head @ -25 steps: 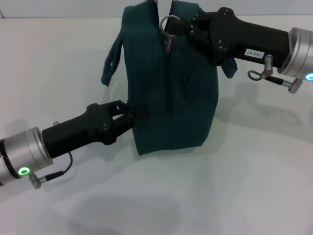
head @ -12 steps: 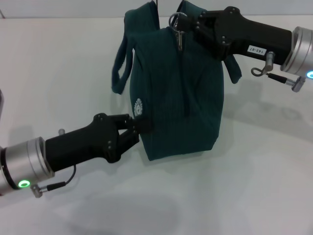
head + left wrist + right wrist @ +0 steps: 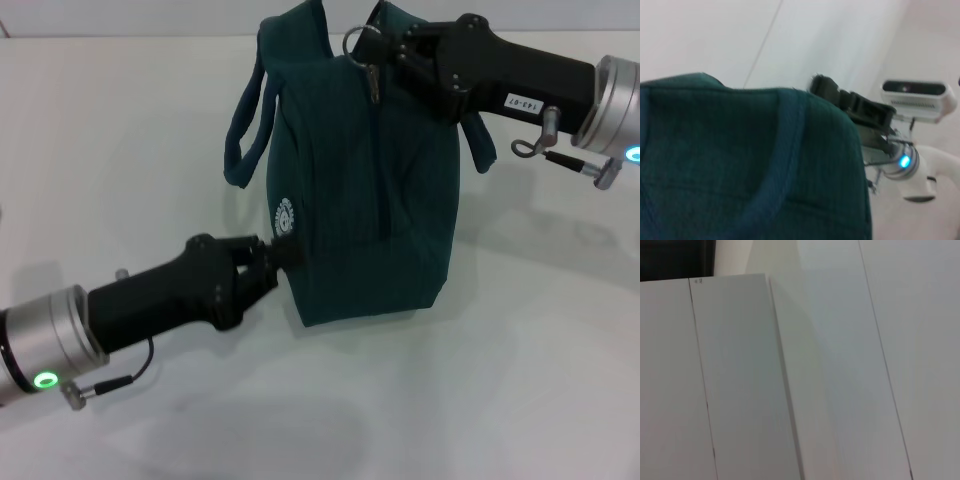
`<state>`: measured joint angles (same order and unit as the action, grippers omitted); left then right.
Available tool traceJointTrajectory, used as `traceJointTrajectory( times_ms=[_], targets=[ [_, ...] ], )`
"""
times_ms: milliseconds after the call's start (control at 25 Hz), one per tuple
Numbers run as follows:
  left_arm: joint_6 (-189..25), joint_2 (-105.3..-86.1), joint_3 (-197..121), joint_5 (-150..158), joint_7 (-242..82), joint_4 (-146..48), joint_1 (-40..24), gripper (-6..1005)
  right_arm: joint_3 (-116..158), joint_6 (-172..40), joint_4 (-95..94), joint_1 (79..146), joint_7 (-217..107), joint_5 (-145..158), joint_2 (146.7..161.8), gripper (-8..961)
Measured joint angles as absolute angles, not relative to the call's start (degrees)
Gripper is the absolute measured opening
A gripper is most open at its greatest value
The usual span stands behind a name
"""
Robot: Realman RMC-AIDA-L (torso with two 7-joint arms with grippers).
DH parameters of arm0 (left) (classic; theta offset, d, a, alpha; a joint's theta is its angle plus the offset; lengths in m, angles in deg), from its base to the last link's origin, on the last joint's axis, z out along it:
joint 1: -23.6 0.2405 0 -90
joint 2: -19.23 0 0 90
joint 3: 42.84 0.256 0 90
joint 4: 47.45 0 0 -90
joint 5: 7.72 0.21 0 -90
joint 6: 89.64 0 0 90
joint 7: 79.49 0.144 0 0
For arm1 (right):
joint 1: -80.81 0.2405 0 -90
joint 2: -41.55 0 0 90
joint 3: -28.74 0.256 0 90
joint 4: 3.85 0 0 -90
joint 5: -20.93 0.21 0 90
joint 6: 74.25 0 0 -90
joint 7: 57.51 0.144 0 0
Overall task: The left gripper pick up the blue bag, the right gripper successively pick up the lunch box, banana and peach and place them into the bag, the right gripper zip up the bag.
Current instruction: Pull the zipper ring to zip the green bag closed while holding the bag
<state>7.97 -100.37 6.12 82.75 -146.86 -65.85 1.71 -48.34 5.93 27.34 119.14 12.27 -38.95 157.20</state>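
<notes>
The blue bag [image 3: 365, 190] stands upright on the white table [image 3: 520, 380] in the head view, its round white logo [image 3: 284, 215] facing my left arm. My left gripper [image 3: 278, 254] is shut on the bag's fabric just below the logo. My right gripper [image 3: 378, 48] is at the bag's top, shut on the ring zip pull [image 3: 356, 41], and the zip line runs down the bag's middle. In the left wrist view the bag [image 3: 740, 165] fills the near field, with the right gripper [image 3: 852, 105] behind it. Lunch box, banana and peach are out of view.
One loop handle [image 3: 245, 125] hangs off the bag's left side, the other [image 3: 482, 140] drops under my right arm. The right wrist view holds white panels [image 3: 740, 380] and a dark area in its top left corner. Bare table lies in front of the bag.
The bag has turned and shifted right, bringing its logo into sight. My right gripper moved right with the zip pull. My left gripper followed the bag's lower edge.
</notes>
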Motion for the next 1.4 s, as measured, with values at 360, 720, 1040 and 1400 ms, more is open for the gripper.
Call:
traceJointTrajectory(
  times_ms=[360, 720, 1040, 1400],
  targets=[
    [8.04, -100.24, 6.07, 77.07, -154.3, -65.72, 1.37, 217, -48.54, 8.21, 26.56, 119.04, 12.28, -39.26, 157.31, 14],
    [9.24, -100.23, 6.11, 76.99, -156.86, -66.11, 0.95, 573, -50.81, 8.86, 26.47, 119.35, 12.17, -39.24, 157.48, 14],
    [9.7, -100.0, 5.81, 76.73, -156.58, -66.41, 1.4, 737, -53.73, 8.7, 26.58, 120.74, 11.95, -38.94, 157.73, 15],
    [7.6, -100.02, 4.74, 76.73, -156.47, -66.44, 1.06, 741, -54.67, 8.45, 26.53, 121.51, 11.83, -38.31, 157.74, 15]
  ],
)
